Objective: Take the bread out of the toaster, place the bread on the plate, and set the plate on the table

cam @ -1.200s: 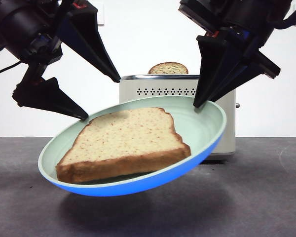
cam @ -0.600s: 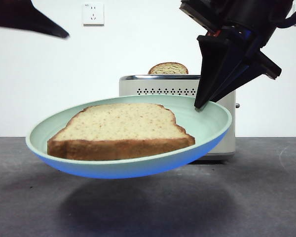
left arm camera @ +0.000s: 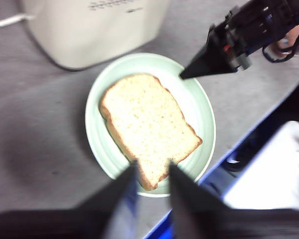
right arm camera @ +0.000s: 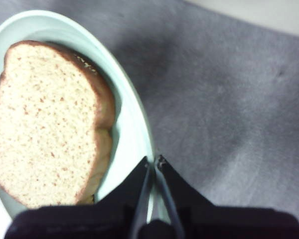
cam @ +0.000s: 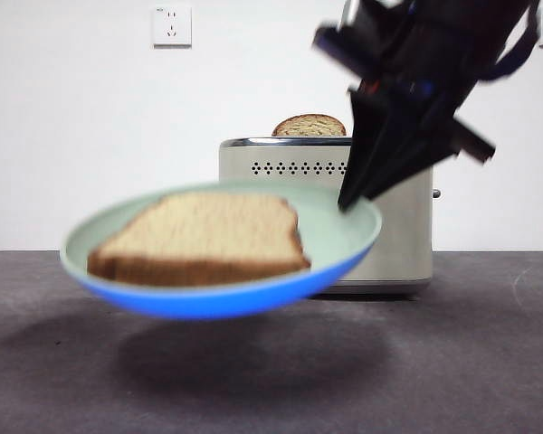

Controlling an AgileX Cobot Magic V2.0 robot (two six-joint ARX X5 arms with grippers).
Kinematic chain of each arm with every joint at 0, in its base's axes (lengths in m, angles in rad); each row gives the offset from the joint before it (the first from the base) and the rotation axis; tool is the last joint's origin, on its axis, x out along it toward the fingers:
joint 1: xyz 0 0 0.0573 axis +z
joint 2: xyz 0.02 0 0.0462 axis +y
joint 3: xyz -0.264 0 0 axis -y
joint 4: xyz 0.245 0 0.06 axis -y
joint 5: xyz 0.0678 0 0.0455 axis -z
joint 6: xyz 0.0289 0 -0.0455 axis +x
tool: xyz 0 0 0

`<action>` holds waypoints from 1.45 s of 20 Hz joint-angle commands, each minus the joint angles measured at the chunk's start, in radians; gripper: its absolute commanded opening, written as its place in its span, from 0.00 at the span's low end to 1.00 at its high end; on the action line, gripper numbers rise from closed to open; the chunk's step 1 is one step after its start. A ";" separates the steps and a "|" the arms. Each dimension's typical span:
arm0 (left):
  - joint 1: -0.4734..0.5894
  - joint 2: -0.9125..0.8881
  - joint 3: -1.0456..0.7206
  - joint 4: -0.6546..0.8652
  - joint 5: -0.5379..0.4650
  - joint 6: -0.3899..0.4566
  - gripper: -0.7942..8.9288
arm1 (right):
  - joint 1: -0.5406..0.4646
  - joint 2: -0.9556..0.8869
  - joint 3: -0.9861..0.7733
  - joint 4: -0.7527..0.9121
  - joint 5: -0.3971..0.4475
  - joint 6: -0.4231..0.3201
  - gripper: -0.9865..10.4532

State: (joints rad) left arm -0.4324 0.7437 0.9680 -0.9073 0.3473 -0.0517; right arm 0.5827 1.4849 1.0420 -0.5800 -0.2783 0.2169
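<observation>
The pale green plate (cam: pixel 339 237) with a blue underside hangs slightly tilted above the dark table (cam: pixel 471 362), in front of the cream toaster (cam: pixel 281 163). The bread (cam: pixel 204 237) lies flat on it. My right gripper (cam: pixel 346 203) comes down from the upper right and is shut on the plate's right rim. In the right wrist view its jaws (right arm camera: pixel 153 160) pinch the rim of the plate (right arm camera: pixel 134 124) beside the bread (right arm camera: pixel 45 124). My left gripper (left arm camera: pixel 152 167) is nearly closed high above the plate (left arm camera: pixel 92 124) and bread (left arm camera: pixel 147 127), holding nothing; it is out of the front view.
A second, smaller slice (cam: pixel 309 126) stands in the toaster's slot. The toaster's white cord (left arm camera: pixel 7 21) trails off behind it. A wall socket (cam: pixel 171 24) is on the white wall. The table's edge and a white object (left arm camera: pixel 274 174) lie beyond the plate.
The plate levelled out somewhat, then shifted left and slightly down with the right gripper. The left gripper moved away from the plate's left rim and rose out of the front view.
</observation>
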 commanded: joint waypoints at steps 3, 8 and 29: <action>0.002 -0.027 0.002 -0.034 -0.077 0.055 0.07 | 0.000 0.113 -0.007 0.119 -0.012 0.071 0.07; 0.002 -0.027 0.002 -0.074 -0.109 0.080 0.07 | -0.011 0.208 -0.007 0.210 -0.036 0.111 0.07; 0.002 -0.027 0.002 -0.082 -0.107 0.082 0.07 | -0.052 0.231 -0.007 0.206 0.017 0.096 0.51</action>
State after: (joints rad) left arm -0.4324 0.7193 0.9680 -0.9916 0.2413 0.0185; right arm 0.5297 1.7290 1.0416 -0.3798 -0.2611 0.3214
